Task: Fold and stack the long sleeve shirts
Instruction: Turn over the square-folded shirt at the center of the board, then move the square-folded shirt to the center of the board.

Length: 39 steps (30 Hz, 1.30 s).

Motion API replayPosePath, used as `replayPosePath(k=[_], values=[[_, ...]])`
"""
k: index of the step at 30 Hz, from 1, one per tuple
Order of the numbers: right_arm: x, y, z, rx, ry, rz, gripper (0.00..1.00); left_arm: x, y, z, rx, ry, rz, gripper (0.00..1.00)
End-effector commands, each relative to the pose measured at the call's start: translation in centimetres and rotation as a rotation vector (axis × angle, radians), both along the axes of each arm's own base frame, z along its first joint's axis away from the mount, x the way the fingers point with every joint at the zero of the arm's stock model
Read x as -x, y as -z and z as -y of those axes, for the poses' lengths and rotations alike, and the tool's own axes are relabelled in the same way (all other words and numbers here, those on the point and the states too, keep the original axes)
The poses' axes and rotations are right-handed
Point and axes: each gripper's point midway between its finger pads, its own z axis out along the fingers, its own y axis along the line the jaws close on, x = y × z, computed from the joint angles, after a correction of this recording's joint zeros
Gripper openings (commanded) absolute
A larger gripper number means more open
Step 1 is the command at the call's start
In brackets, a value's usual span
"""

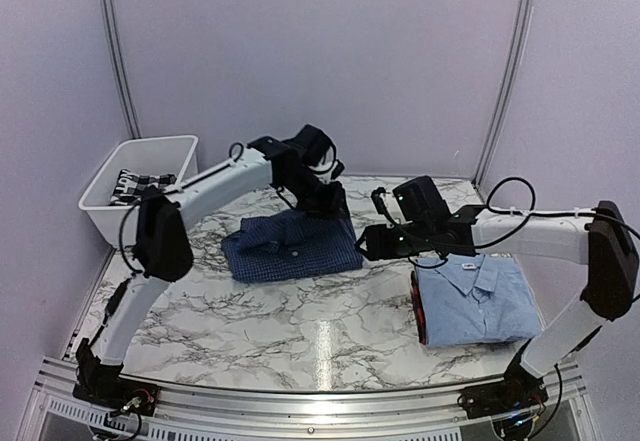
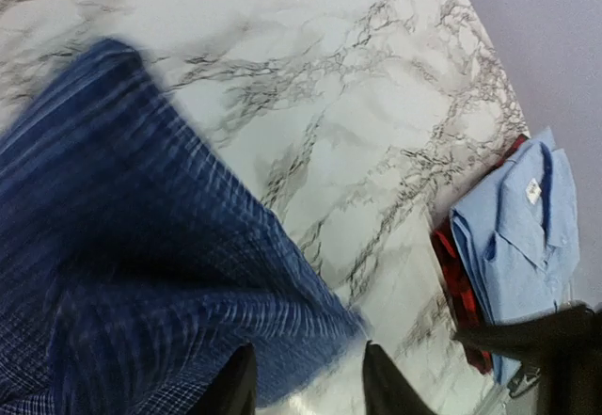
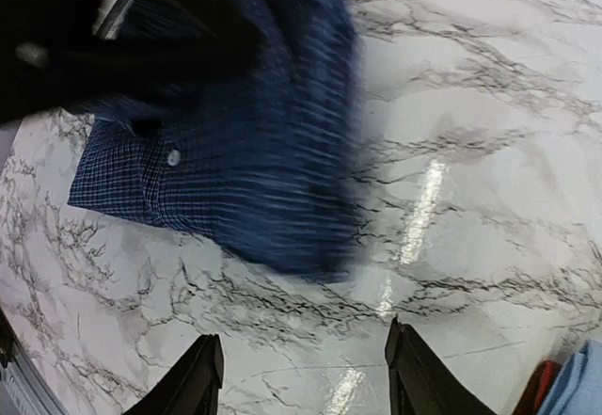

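Because the dark blue shirt (image 1: 290,249) is soft, light and floppy, a pinch at a folded edge or corner should serve best. It lies bunched in the middle of the table (image 1: 330,351); the light blue shirt (image 1: 478,299) sits folded at the right. The left gripper (image 2: 308,349) and right gripper (image 3: 301,332) both stand spread, empty.

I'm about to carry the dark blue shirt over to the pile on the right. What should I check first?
1. Right gripper empty: ok. The jaws are wide apart with only the table showing between them.
2. Left gripper free of the dark blue shirt: cannot tell. The jaws are apart, but the shirt's edge reaches between them.
3. Dark blue shirt folded: not ok. It is rumpled in the top view.
4. Light blue shirt ready as a base: ok. It lies folded flat on a red garment.
5. Dark blue shirt stacked: not ok. It lies apart from the pile.
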Motion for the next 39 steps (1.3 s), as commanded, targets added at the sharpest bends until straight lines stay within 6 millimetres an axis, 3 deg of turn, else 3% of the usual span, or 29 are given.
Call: replayPosePath(k=[1, 4, 8, 12, 16, 19, 21, 24, 30, 34, 39], values=[[0.3, 0.2, 3.1, 0.044, 0.058, 0.005, 0.56, 0.0, 1.0, 3.9, 0.096, 0.013, -0.073, 0.52], [0.0, 0.8, 4.0, 0.052, 0.081, -0.003, 0.57, 0.1, -0.6, 3.7, 0.113, -0.013, 0.002, 0.59], [-1.4, 1.9, 3.5, 0.082, 0.085, -0.01, 0.58, -0.3, -4.1, 1.0, 0.094, -0.073, 0.108, 0.65], [-3.6, 3.1, 2.9, 0.106, 0.084, -0.007, 0.58, 0.4, -6.4, -3.1, 0.042, -0.147, 0.168, 0.67], [-6.1, 4.6, 3.2, 0.124, 0.094, -0.012, 0.57, 1.6, -6.7, -8.1, 0.01, -0.248, 0.19, 0.7], [-7.5, 5.4, 3.2, 0.133, 0.089, -0.011, 0.57, 3.0, -5.1, -12.1, 0.035, -0.325, 0.152, 0.7], [-8.1, 5.6, 2.9, 0.134, 0.084, -0.008, 0.56, 4.7, -2.1, -14.7, 0.012, -0.356, 0.101, 0.69], [-8.8, 6.1, 2.6, 0.136, 0.076, -0.014, 0.54, 6.9, 0.2, -16.7, 0.031, -0.366, 0.056, 0.67], [-9.2, 7.2, 2.3, 0.143, 0.064, -0.033, 0.52, 9.4, 4.9, -17.9, 0.03, -0.372, -0.02, 0.62], [-9.0, 7.8, 2.4, 0.149, 0.065, -0.045, 0.52, 9.4, 7.3, -18.0, 0.024, -0.379, -0.045, 0.62], [-9.0, 8.5, 2.4, 0.146, 0.065, -0.054, 0.52, 8.5, 9.4, -16.5, 0.051, -0.337, -0.043, 0.64]])
